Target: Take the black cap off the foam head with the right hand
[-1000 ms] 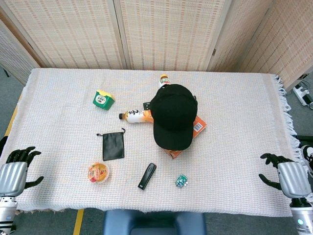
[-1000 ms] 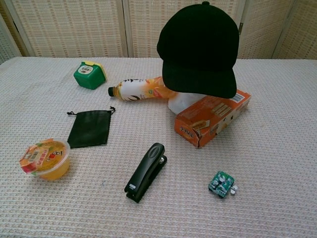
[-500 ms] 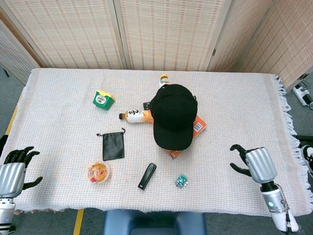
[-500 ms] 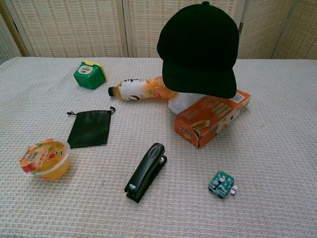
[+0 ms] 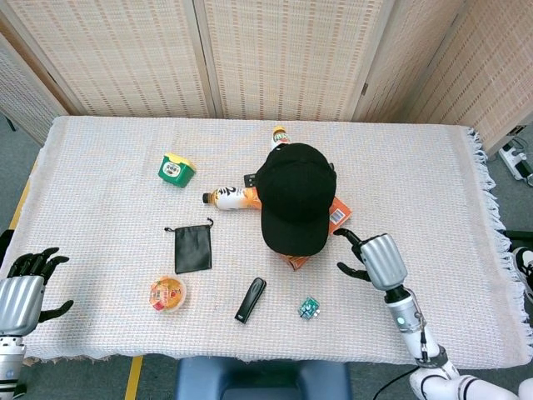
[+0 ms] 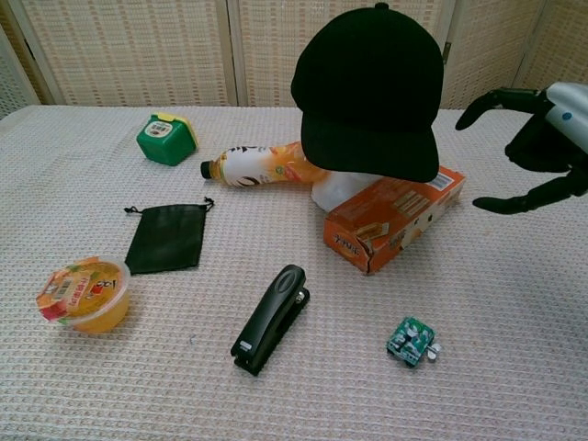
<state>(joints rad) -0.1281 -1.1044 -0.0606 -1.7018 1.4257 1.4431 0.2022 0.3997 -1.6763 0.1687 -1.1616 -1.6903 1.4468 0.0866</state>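
Observation:
The black cap point(image 5: 293, 196) point(image 6: 370, 87) sits on the white foam head point(image 6: 333, 188) near the table's middle; only a strip of the head shows under the brim. My right hand point(image 5: 375, 259) point(image 6: 537, 152) hovers to the right of the cap with its fingers spread, apart from it and holding nothing. At the front left corner of the table, my left hand point(image 5: 23, 292) hovers with fingers apart and nothing in it; the chest view does not show it.
An orange box point(image 6: 393, 216) lies against the head's right side and an orange drink bottle point(image 6: 262, 165) on its left. A green container point(image 5: 176, 169), black pouch point(image 5: 192, 247), fruit cup point(image 5: 167, 293), black stapler point(image 5: 250, 300) and small green part point(image 5: 309, 308) lie around.
My right hand has moved left from the table's front right edge toward the cap and now shows in the chest view. The left hand has barely moved.

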